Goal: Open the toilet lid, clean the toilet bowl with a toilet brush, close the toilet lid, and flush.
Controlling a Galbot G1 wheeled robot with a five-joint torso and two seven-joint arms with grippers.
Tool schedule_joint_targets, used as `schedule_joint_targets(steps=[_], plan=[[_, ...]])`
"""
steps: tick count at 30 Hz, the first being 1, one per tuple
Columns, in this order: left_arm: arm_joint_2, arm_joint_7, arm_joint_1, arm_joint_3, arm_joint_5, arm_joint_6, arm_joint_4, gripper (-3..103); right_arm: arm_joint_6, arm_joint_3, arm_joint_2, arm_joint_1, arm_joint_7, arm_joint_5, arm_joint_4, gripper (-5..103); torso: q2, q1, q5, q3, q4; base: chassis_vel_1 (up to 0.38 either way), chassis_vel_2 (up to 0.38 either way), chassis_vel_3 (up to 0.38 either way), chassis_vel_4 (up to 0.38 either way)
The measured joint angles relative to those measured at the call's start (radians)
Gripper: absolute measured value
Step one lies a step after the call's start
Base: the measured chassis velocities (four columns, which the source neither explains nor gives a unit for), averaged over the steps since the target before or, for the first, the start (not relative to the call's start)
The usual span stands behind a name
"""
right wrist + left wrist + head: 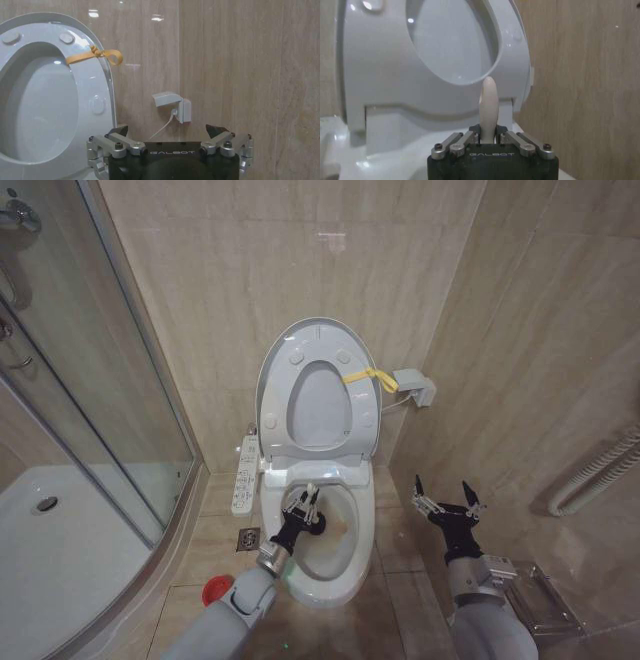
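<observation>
Beige tiled walls close in this bathroom corner, with a glass shower enclosure (90, 380) along one side and the toilet set against the back wall. Its toilet lid (318, 385) stands raised against that wall together with the ring seat (322, 442), a yellow strap (368, 376) tied at the lid's rim near a wall socket (415, 388). My left gripper (303, 506) hangs over the open toilet bowl (330, 575), inside its rim toward the back, clenched around the white handle of the toilet brush (488, 108); the handle pokes out between my fingers (451, 144) and points toward the upright seat. On the floor tiles just beside the bowl's base sits the brush's red holder (216, 590), near a floor drain (248, 539). My right gripper (447, 505) floats beside the toilet, well apart from the bowl, fingers spread wide and grasping nothing. A white control panel (245, 476) juts from the bowl's rim on the shower side.
</observation>
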Motion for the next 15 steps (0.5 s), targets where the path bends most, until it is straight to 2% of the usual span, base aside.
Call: schedule_joint_targets(steps=[7, 15], plan=[[-0.038, 0.010, -0.024, -0.005, 0.030, -0.034, 0.110, 19, 0.000, 0.000, 0.000, 0.000, 0.000, 0.000, 0.000, 100, 0.000, 0.000, -0.0001, 0.000, 0.0000, 0.000, 0.000, 0.000, 0.000], [-0.054, 0.009, -0.033, -0.028, 0.062, -0.041, 0.120, 19, 0.000, 0.000, 0.000, 0.000, 0.000, 0.000, 0.000, 100, 0.000, 0.000, 0.0000, 0.000, 0.0001, 0.000, 0.000, 0.000, 0.000]])
